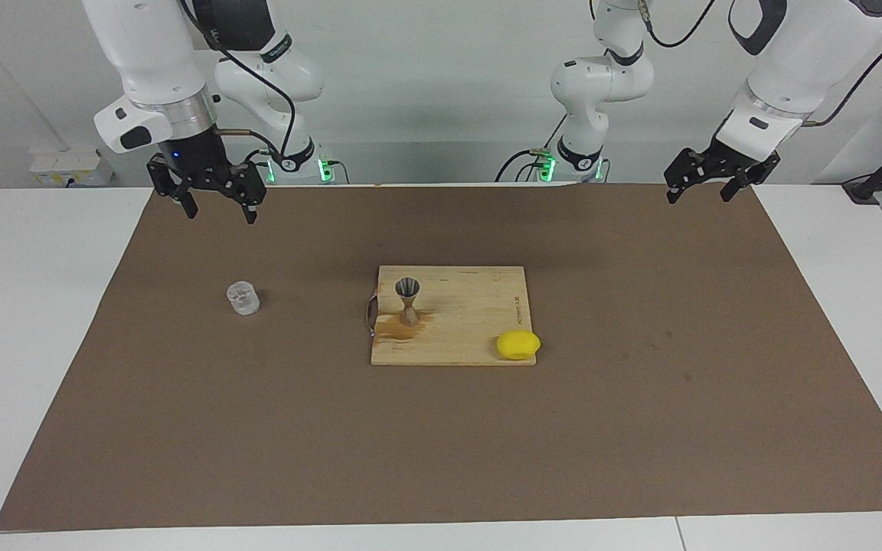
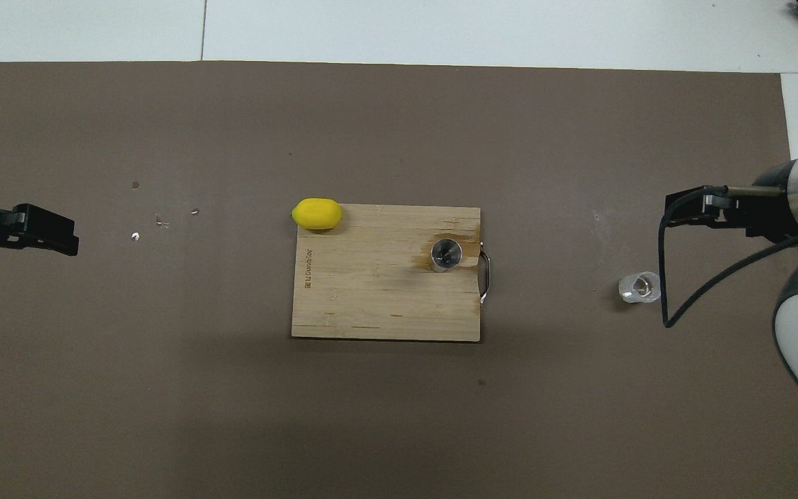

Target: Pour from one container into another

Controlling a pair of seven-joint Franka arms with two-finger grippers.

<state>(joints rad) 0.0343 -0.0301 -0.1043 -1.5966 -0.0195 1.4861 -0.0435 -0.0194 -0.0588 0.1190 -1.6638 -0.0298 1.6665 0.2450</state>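
– Where was the glass tumbler [image 1: 243, 298] seen?
– On the desk [image 1: 50, 321], near the right arm's end, untouched. Both arms' fingers were held open. Glass is slippery and breakable; its sides should be gripped.

A: Non-task stuff I see from here?
B: Wooden cutting board [image 1: 472, 306] mid-mat, metal handle [image 1: 369, 314] toward the right arm's end. Wet stain [image 1: 399, 327] on it.
A: And the lemon [image 1: 518, 344]?
B: On the board's corner. Brown mat [image 1: 441, 444] covers the white surface [image 1: 27, 306].
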